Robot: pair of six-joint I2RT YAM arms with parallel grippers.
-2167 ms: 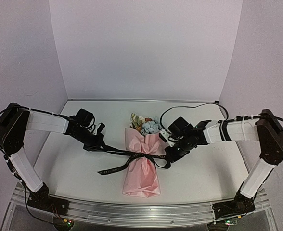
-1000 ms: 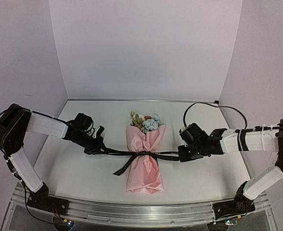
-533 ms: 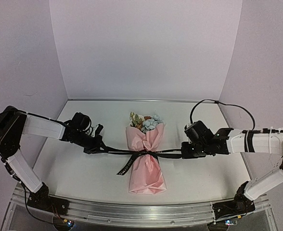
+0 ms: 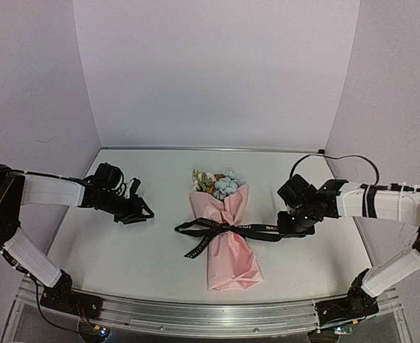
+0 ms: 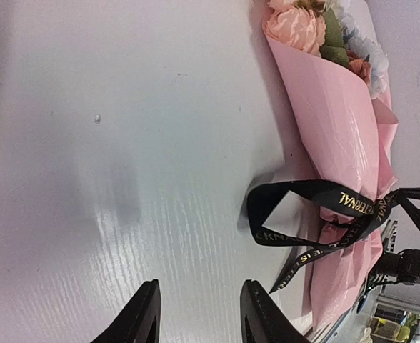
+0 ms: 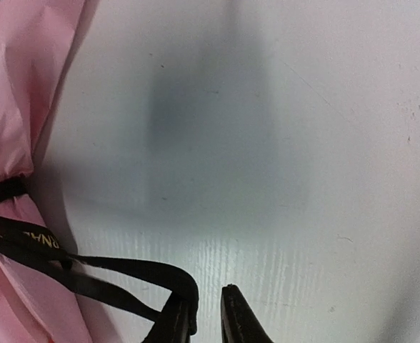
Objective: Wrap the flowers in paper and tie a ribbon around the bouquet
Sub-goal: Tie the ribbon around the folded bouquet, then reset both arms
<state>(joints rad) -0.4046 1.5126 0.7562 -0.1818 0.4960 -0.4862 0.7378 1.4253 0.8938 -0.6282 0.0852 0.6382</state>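
The bouquet (image 4: 229,250) lies in the middle of the table: a pink paper (image 5: 331,100) cone with the flowers (image 4: 217,184) at its far end. The black ribbon (image 4: 224,229) is knotted around its waist, and its ends lie slack. My left gripper (image 4: 144,213) stands open, well left of the bouquet. In the left wrist view nothing is between the left gripper's (image 5: 199,314) fingers, and a ribbon loop (image 5: 303,193) lies ahead. My right gripper (image 4: 288,229) is just right of the bouquet. Its (image 6: 208,318) jaws stand a narrow gap apart, and the ribbon (image 6: 124,268) is draped over the left fingertip.
Pale walls close the table (image 4: 124,257) in on three sides. An aluminium rail (image 4: 196,314) runs along the near edge, between the arm bases. A black cable (image 4: 338,161) arches over the right arm near the back right corner.
My left gripper opened, let go of the ribbon and drew back to the left. The right jaws parted slightly. The taut ribbon went slack, and the bouquet's near end swung right.
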